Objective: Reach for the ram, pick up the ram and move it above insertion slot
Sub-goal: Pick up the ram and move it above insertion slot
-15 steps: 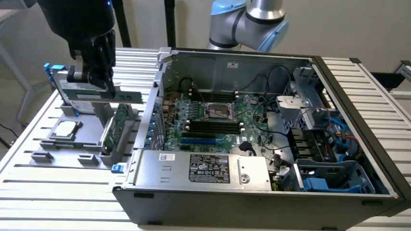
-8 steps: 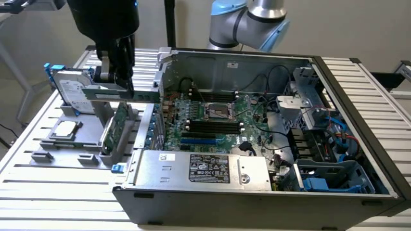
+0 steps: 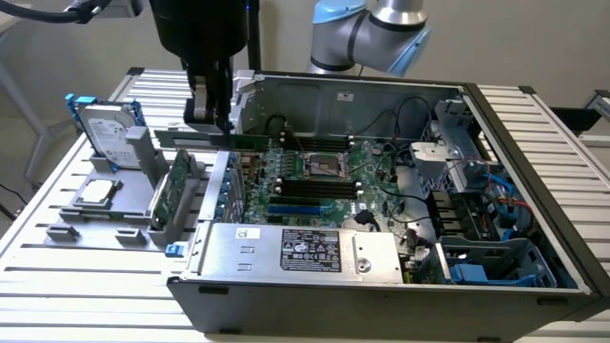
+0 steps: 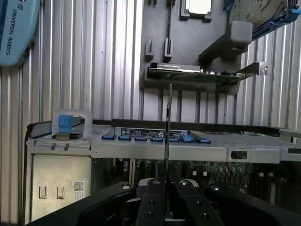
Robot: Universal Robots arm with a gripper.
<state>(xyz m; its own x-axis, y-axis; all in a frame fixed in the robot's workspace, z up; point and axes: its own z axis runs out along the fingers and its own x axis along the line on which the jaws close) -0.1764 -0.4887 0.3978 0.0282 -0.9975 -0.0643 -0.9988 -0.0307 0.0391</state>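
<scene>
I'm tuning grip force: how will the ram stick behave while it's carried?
The ram looks thin and flat, probably light and fairly stiff. The gripper pinches it edge-on at mid-length, so it might pivot. Its exposed chips suggest it is fragile.

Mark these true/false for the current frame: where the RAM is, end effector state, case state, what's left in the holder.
1. The end effector is shut on the RAM stick. True.
2. The RAM stick is already seated in a black memory slot. False: it hangs in the air over the case's edge on the exterior view's left, clear of the motherboard.
3. The computer case is open, with the motherboard exposed. True.
4. The grey holder beside the case is bare. False: a hard drive and a green card stand in it.
5. The RAM stick is held by its end. False: the fingers pinch it near the middle.
</scene>
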